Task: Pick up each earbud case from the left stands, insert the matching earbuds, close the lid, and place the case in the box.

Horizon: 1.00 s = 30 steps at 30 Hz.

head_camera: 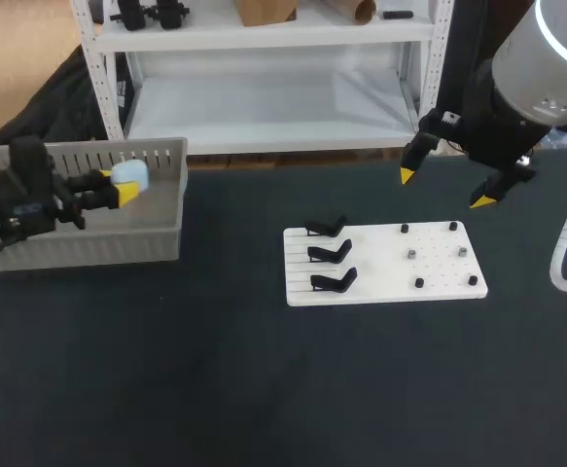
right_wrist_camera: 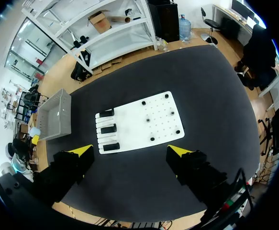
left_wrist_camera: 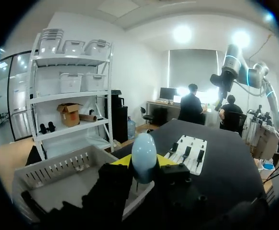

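The left gripper [head_camera: 120,189] is pinching the pale-blue earbud case [head_camera: 130,174] over the box [head_camera: 88,249] at the table's left edge. The right gripper [head_camera: 442,189] is hanging spread. Risk: the case is sitting near the box wall, so it could clip the rim.
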Each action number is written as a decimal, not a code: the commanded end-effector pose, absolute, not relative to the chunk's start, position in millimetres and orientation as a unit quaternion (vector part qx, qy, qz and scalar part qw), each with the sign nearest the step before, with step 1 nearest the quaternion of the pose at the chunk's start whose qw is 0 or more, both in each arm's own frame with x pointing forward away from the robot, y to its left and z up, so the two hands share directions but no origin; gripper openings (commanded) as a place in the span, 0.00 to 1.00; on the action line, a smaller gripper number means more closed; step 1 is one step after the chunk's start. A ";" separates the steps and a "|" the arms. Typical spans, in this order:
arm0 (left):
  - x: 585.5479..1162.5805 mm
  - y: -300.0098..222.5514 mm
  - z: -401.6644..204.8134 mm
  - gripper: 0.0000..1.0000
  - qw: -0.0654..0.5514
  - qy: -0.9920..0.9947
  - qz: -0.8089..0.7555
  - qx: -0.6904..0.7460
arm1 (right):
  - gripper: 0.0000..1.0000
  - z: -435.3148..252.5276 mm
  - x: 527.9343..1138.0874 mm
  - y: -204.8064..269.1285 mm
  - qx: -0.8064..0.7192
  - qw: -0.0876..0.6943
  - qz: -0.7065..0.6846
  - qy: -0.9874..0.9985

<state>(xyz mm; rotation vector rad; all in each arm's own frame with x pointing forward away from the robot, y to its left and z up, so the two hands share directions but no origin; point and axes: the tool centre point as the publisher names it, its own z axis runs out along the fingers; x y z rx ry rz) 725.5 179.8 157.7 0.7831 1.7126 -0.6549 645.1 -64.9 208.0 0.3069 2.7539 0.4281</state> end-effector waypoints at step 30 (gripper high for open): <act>808.3 231.5 127.3 0.38 0.541 0.760 -0.208 0.295 | 1.00 207.3 642.9 -65.3 0.109 0.172 0.150 0.967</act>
